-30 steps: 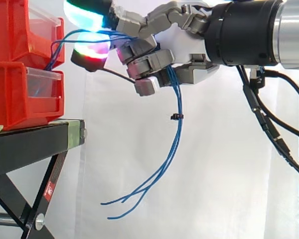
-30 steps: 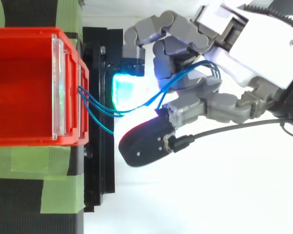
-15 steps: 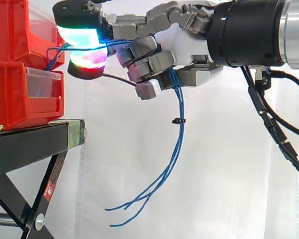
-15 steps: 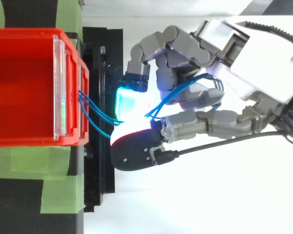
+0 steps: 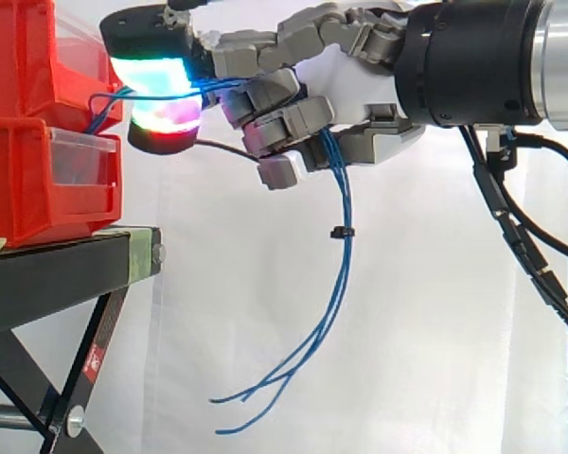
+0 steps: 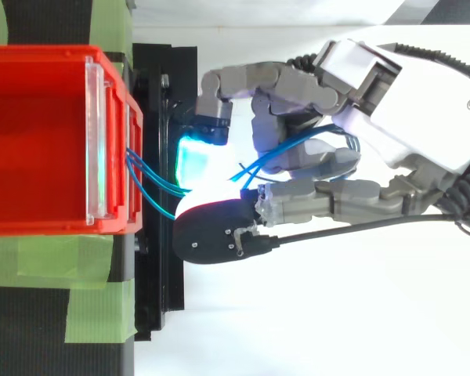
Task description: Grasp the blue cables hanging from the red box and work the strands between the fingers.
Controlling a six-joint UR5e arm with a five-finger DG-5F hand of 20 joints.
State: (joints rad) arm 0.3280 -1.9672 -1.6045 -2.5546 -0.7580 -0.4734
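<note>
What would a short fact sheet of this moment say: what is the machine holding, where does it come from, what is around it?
Hand: fingers curled round the blue cables
Blue cables: run from the front of the lower red bin through the hand, loose ends hanging free below
Black clip: small, on the hanging strands
Pads: glowing cyan and red, close to the bin's front
Support: bins stacked on a black stand

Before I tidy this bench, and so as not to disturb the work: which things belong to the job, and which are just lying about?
In the job:
- hand, fingers curled round the strands
- blue cables
- lower red box that the cables run from

Just there:
- upper red bin
- black stand
- green tape
- white curtain
</note>
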